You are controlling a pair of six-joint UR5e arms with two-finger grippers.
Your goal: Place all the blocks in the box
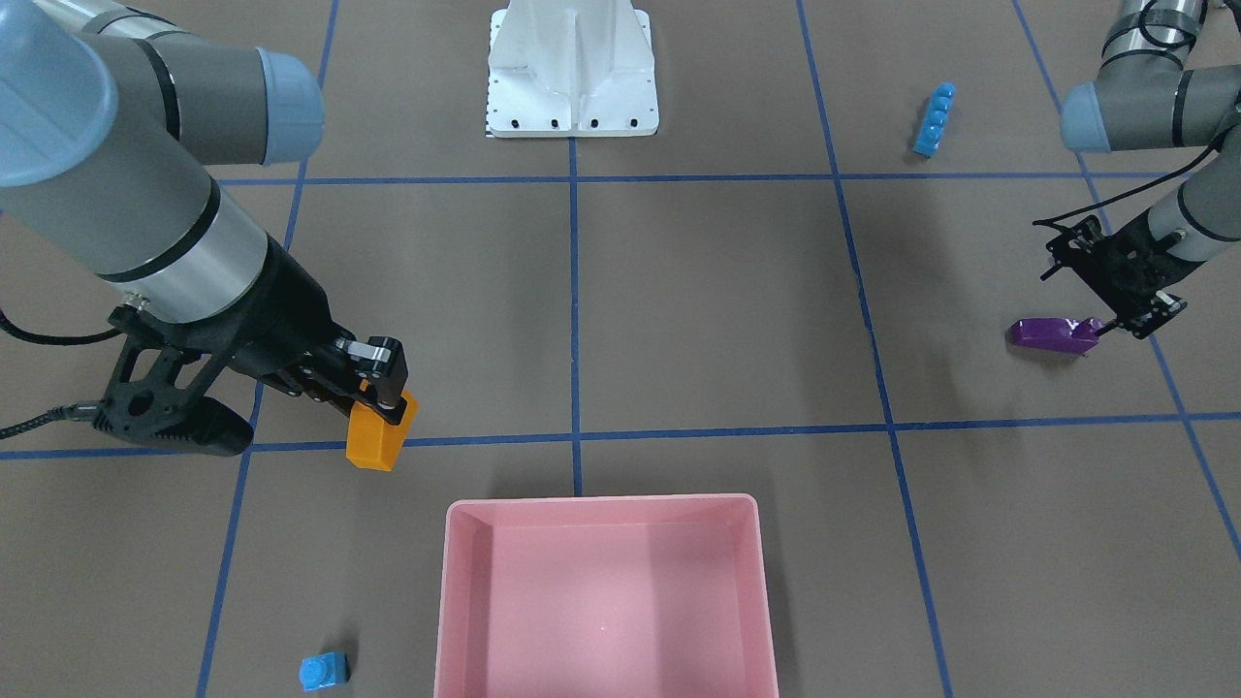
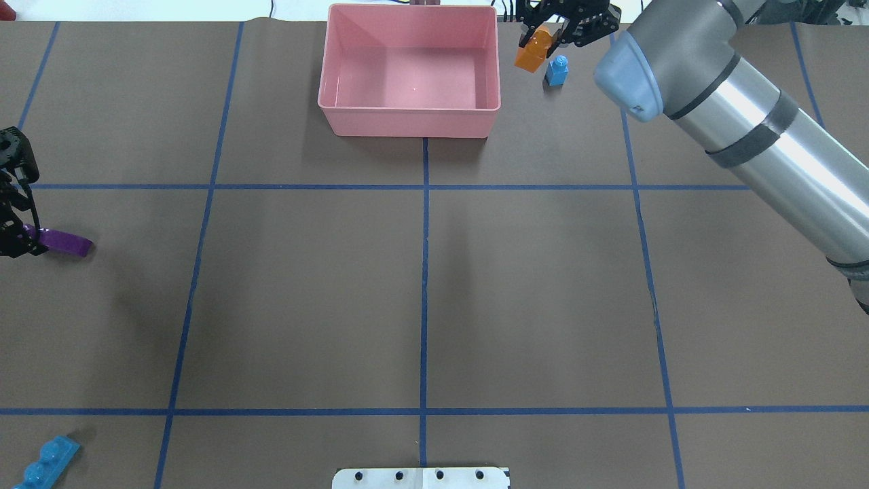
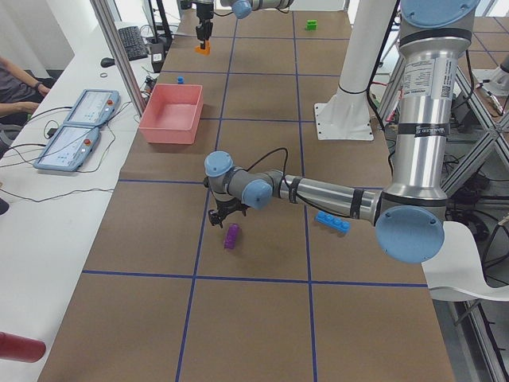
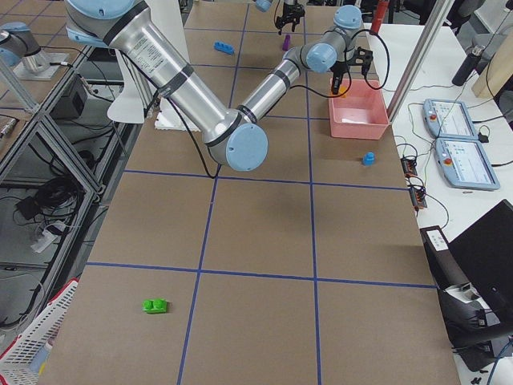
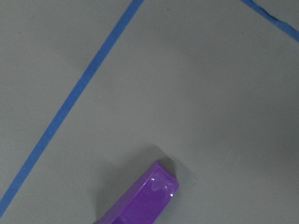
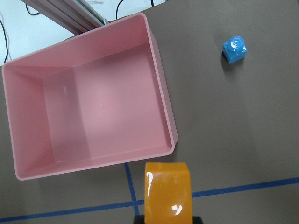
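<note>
My right gripper is shut on the orange sloped block and holds it above the table, just outside a corner of the pink box. In the right wrist view the orange block hangs beside the box's rim. My left gripper is open above one end of the purple block, still well above the table. The small blue cube stands near the box. The long blue bar lies on the left arm's side. The green block lies far off on the right arm's side.
The white base plate stands at the table's robot side. Blue tape lines cross the brown table cover. The right arm's big elbow hangs over the table's right half. Tablets lie beyond the operators' edge.
</note>
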